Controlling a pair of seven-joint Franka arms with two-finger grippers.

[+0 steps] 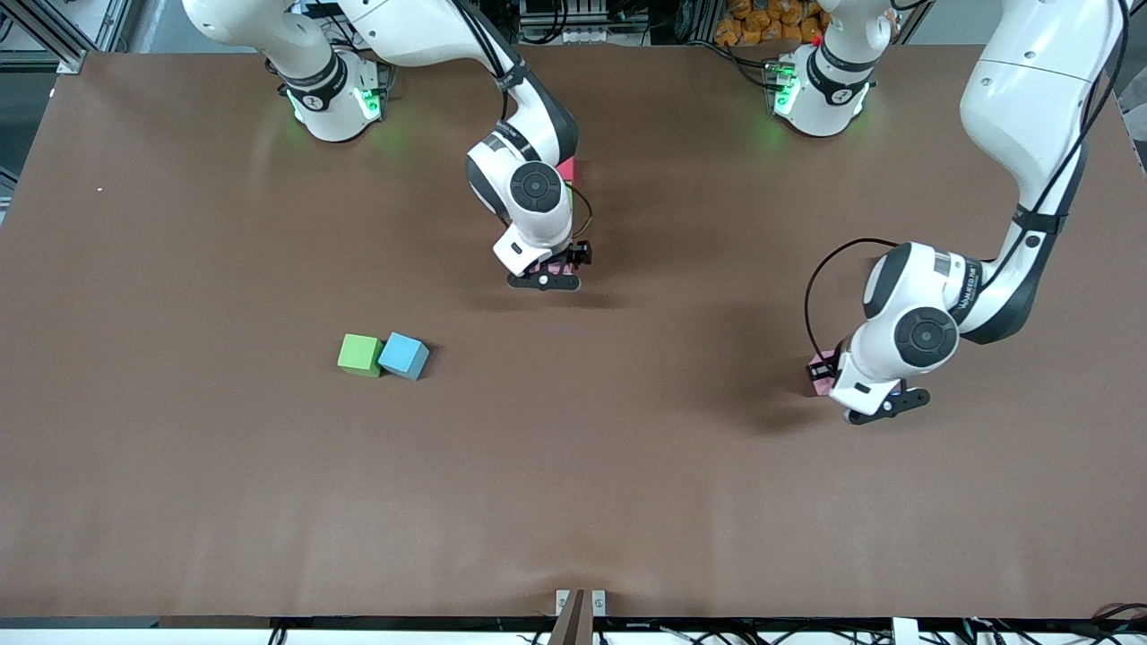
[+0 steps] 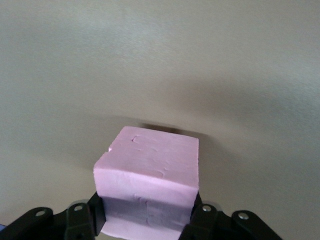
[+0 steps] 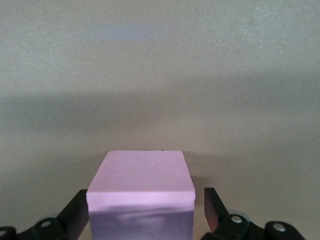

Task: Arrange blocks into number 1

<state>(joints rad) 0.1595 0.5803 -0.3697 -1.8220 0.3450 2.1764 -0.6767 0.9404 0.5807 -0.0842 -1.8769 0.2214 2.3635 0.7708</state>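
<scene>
Fingers of the left gripper pinch a pink block; the right gripper straddles another pink block (gap beside one finger). Green block touches blue block mid-frame.

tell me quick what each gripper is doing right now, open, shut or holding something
Left gripper: shut on a pink block, low over the table.
Right gripper: open around another pink block, a gap showing at one finger.
</scene>
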